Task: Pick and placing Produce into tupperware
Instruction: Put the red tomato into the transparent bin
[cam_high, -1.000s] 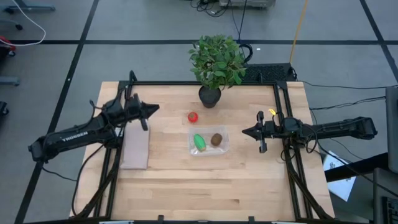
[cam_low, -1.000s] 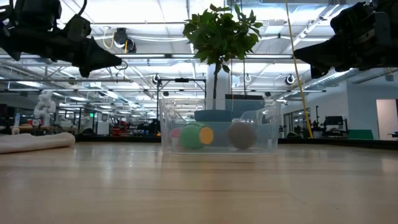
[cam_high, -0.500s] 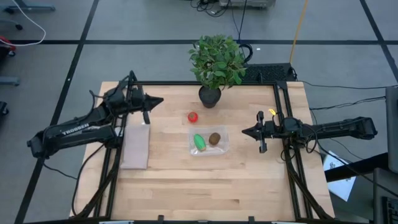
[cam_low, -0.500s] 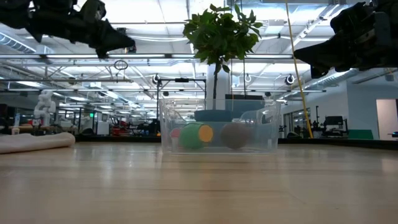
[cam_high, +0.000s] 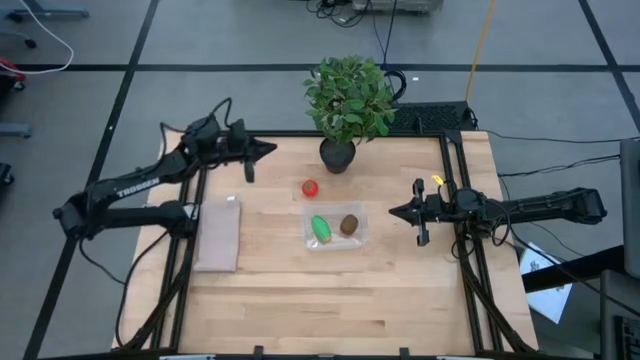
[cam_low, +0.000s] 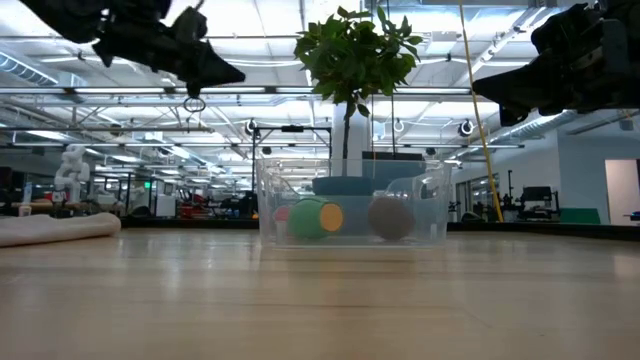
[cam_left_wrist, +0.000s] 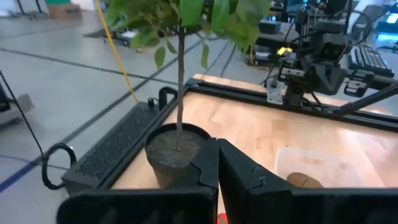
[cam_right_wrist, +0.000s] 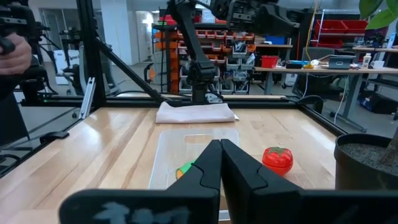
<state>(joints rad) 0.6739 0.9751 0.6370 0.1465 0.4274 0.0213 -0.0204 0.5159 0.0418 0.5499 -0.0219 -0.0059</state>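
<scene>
Presumably the small round red tomato, left on the wooden table just beside the clear rectangular plastic tupperware, is best approached once the empty, shut left gripper is reopened.

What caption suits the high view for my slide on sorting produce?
Green fruit and kiwi sit in the container; tomato waits outside near the plant.

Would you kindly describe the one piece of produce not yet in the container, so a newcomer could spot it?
Start at the potted plant at the table's far edge. Just in front of its pot, between it and the clear tupperware, sits a small round red tomato. It alone lies on bare wood; the green piece and brown kiwi are inside.
</scene>
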